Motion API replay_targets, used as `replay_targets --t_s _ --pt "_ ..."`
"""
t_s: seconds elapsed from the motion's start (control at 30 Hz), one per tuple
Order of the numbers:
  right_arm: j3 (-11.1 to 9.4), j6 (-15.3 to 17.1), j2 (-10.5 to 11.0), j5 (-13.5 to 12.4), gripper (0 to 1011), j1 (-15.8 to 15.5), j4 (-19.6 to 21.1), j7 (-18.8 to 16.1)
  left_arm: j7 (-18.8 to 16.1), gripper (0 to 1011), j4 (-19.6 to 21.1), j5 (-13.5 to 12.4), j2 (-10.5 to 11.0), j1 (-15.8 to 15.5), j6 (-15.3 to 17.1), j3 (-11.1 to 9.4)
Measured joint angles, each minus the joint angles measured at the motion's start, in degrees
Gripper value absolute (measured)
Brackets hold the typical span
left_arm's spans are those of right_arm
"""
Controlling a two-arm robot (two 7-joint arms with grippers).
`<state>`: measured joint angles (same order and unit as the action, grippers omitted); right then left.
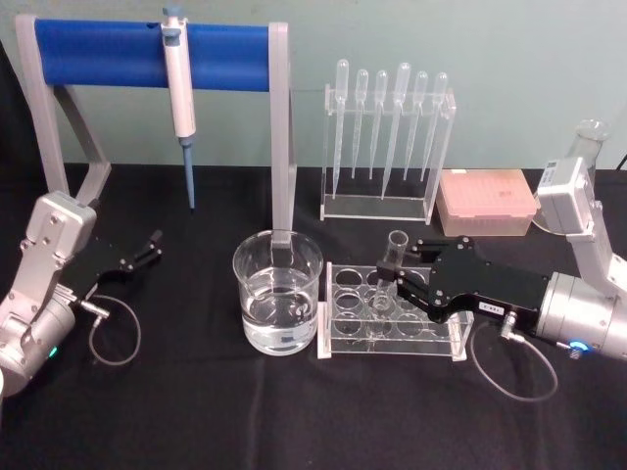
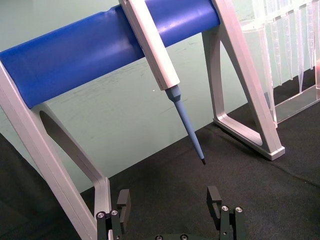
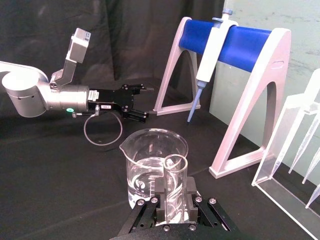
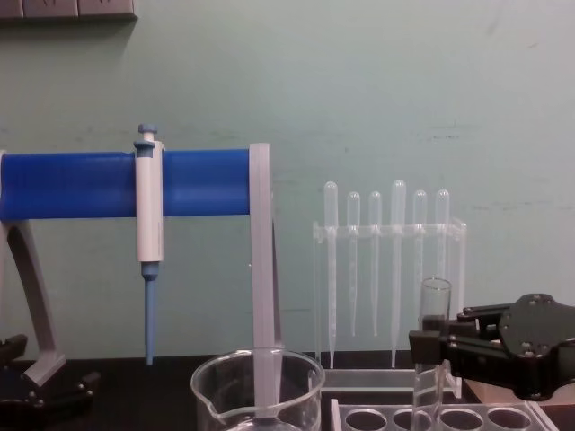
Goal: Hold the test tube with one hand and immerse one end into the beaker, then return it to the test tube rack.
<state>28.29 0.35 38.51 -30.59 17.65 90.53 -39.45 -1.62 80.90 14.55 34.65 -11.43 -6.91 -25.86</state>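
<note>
While right gripper clamps upright test tube over rack | left gripper parked, fingers apart

A white and blue micropipette hangs on a blue-barred stand at upper left. Plastic pipettes stand in a clear rack at upper centre, a pink box just right.
</note>
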Motion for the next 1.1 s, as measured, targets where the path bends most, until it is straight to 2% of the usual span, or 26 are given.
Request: replay_targets --t_s 0.17,0.23,0.27,0.4,0.57,0.63,0.67,0.7,0.83,0.9,1.0,1.1 --pt "0.0 0.0 0.0 0.0 246 0.0 0.0 0.0 0.0 1000 0.0 0.0 0.0 0.0 0.0 0.0" --pt "0.0 0.0 0.0 0.0 282 0.0 0.0 0.0 0.0 1000 0.0 0.0 0.0 0.0 0.0 0.0" --pt "0.0 0.0 0.0 0.0 339 0.0 0.0 0.0 0.0 1000 0.0 0.0 0.0 0.0 0.0 0.0" --pt "0.0 0.0 0.0 0.0 427 0.0 0.1 0.0 0.0 1000 0.0 0.0 0.0 0.0 0.0 0.0" --pt "0.0 0.0 0.0 0.0 615 0.0 0.1 0.0 0.0 1000 0.0 0.0 0.0 0.0 0.0 0.0" --pt "0.0 0.0 0.0 0.0 656 0.0 0.1 0.0 0.0 1000 0.0 0.0 0.0 0.0 0.0 0.0" --pt "0.0 0.0 0.0 0.0 712 0.0 0.1 0.0 0.0 1000 0.0 0.0 0.0 0.0 0.0 0.0" --pt "-0.1 -0.2 0.1 0.0 712 -0.1 0.2 0.1 0.0 1000 0.0 0.0 0.0 0.0 0.0 0.0" --pt "-0.6 -1.0 0.2 -0.2 818 -0.5 1.4 0.1 0.0 1000 0.0 0.0 0.0 0.0 0.0 0.0" --pt "-0.9 -1.3 0.2 -0.5 915 -0.6 2.2 0.1 0.0 1000 0.0 0.0 0.0 0.0 0.0 0.0" --pt "-1.4 -1.7 0.3 -0.9 959 -0.9 3.1 0.2 0.0 1000 0.0 0.0 0.0 0.0 0.0 0.0" --pt "-2.8 -2.5 0.6 -1.9 1002 -1.8 5.1 1.0 0.0 1000 0.0 0.0 0.0 0.0 0.0 0.0"
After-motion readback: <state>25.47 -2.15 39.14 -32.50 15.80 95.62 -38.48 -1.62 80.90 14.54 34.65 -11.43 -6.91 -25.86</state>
